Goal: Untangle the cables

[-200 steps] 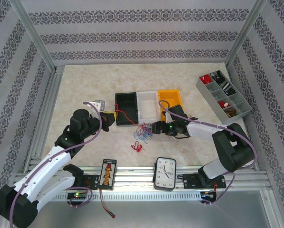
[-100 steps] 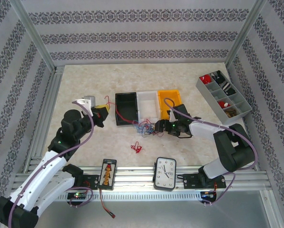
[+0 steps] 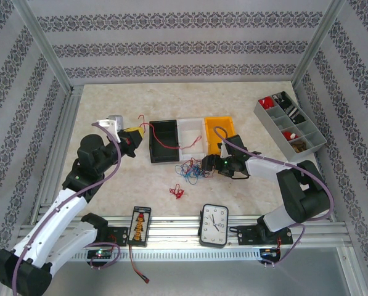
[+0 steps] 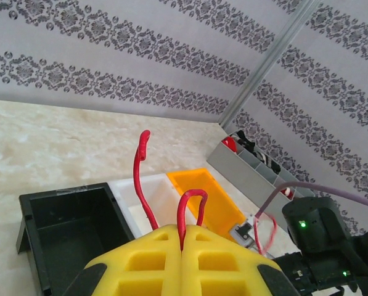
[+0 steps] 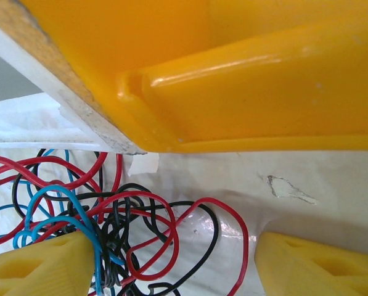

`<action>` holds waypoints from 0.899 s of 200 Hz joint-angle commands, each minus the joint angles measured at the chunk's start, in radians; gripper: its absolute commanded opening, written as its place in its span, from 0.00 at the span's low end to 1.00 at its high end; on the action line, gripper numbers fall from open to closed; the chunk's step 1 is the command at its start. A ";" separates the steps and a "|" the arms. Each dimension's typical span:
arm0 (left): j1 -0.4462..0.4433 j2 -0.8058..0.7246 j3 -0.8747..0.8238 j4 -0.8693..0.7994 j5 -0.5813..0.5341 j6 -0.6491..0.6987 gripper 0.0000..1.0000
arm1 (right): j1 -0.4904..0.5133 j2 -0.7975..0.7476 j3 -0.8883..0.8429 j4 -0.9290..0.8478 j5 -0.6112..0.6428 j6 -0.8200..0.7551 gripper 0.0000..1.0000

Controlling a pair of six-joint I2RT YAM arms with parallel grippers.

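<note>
Cables lie in a loose red, blue and black bunch on the table, just in front of the white bin and near the yellow bin. The right gripper sits low at the bunch's right edge, its 2 fingers spread apart, with blue and red loops against 1 of them. The left gripper hangs above the table left of the black bin, fingers pressed together on 1 red strand that runs across that bin and the white bin. A small red loop lies apart, nearer the arms.
</note>
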 commanded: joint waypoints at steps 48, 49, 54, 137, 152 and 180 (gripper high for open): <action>0.013 0.043 0.062 -0.082 -0.429 0.106 0.00 | -0.013 -0.173 -0.101 -0.113 0.219 -0.016 0.78; 0.013 0.044 0.063 -0.083 -0.432 0.109 0.00 | -0.013 -0.178 -0.102 -0.114 0.223 -0.015 0.79; 0.012 0.054 0.068 -0.091 -0.443 0.126 0.00 | -0.012 -0.207 -0.110 -0.112 0.241 -0.012 0.79; 0.000 0.231 0.157 -0.148 -0.550 0.227 0.00 | -0.013 -0.566 -0.218 -0.090 0.439 0.110 0.85; -0.017 0.266 0.193 -0.186 -0.551 0.265 0.00 | -0.013 -0.570 -0.210 -0.098 0.446 0.108 0.85; -0.056 0.318 0.235 -0.260 -0.580 0.333 0.00 | -0.015 -0.557 -0.188 -0.107 0.461 0.100 0.85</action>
